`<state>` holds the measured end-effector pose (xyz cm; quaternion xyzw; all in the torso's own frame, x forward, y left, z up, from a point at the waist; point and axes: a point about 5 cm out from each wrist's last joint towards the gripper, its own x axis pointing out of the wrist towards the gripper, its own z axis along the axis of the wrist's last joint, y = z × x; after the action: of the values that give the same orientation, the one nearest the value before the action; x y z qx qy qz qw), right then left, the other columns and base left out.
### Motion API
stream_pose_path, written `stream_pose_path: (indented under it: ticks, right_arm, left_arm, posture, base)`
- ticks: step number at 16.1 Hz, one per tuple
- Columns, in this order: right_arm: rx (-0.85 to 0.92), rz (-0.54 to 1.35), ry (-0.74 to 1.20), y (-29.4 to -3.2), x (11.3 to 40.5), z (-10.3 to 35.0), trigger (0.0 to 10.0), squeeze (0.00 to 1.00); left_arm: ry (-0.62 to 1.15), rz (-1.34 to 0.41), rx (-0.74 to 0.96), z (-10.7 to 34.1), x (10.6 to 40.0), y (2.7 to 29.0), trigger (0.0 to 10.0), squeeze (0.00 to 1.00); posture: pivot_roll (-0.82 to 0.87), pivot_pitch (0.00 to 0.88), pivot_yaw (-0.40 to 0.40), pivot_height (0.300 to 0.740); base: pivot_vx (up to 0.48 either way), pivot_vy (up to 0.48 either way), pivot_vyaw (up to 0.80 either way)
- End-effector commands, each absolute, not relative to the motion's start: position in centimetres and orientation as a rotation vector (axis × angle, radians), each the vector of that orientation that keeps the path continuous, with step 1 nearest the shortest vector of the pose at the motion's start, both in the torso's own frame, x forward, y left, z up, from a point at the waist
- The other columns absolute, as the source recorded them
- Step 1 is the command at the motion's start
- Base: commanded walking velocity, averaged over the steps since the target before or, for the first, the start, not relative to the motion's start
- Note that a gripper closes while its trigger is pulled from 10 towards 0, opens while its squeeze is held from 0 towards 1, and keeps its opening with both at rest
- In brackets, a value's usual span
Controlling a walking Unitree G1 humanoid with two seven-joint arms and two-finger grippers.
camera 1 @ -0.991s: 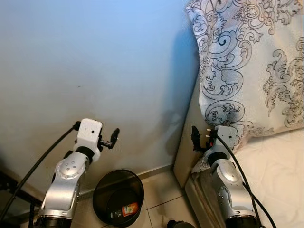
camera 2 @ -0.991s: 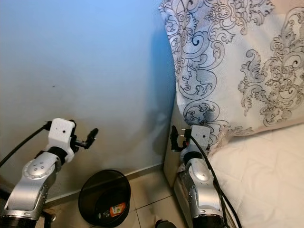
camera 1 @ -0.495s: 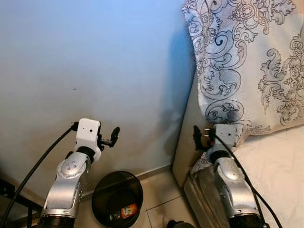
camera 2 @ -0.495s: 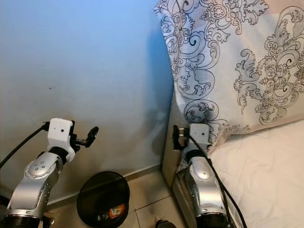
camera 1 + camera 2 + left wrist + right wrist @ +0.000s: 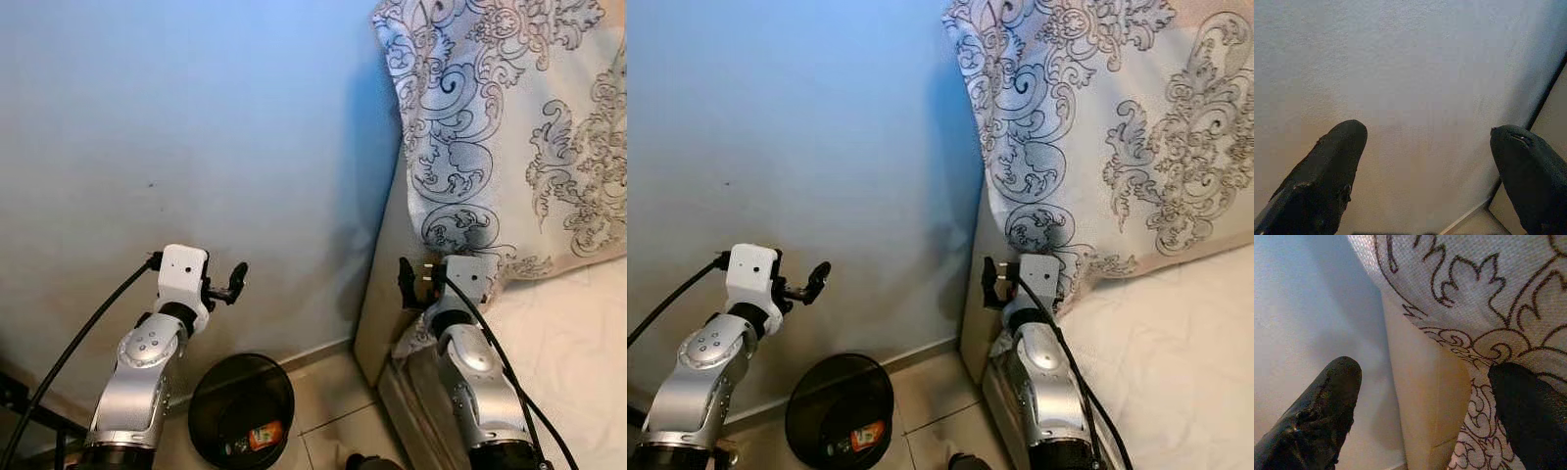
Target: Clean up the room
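Black trash bin with a red wrapper inside sits on tiled floor against the blue wall, left gripper above it and right gripper by patterned pillow, fingers spread, empty.

- No readable text, numbers, brands or signs in any view.
- Black waste bin on the floor holds a red/orange packet with some print on it; too small and blurred to read.
- Pillow carries only an ornamental scroll pattern, no lettering.
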<state>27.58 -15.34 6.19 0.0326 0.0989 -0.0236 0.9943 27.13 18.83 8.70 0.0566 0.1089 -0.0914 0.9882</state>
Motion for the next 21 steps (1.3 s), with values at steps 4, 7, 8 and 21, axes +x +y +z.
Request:
stream_pose_path:
  ticks: [4, 7, 8, 21]
  right_arm:
    - [0.075, -0.038, 0.181, -15.3, 28.0, 6.7, 10.0, 0.0]
    - [0.074, -0.032, 0.181, -15.2, 28.0, 6.7, 10.0, 0.0]
    - [0.074, -0.031, 0.182, -15.2, 27.9, 6.7, 10.0, 0.0]
    - [0.08, -0.035, 0.187, -15.4, 27.8, 6.5, 10.0, 0.0]
  left_arm:
    - [0.225, -0.211, 0.089, 8.5, 27.2, 18.3, 10.0, 0.0]
    - [0.215, -0.235, 0.189, 8.6, 27.2, 18.0, 10.0, 0.0]
    - [0.216, -0.237, 0.18, 8.5, 27.1, 17.9, 10.0, 0.0]
    - [0.208, -0.263, 0.155, 8.4, 27.1, 17.6, 10.0, 0.0]
  posture:
    - [0.05, 0.0, 0.02, 0.74]
    - [0.05, 0.0, 0.018, 0.74]
    - [0.05, 0.0, 0.018, 0.74]
    - [0.05, 0.0, 0.013, 0.74]
  base:
    - [0.0, 0.174, -0.76]
    - [0.0, 0.0, -0.76]
    - [0.0, -0.48, -0.77]
    - [0.0, 0.0, -0.76]
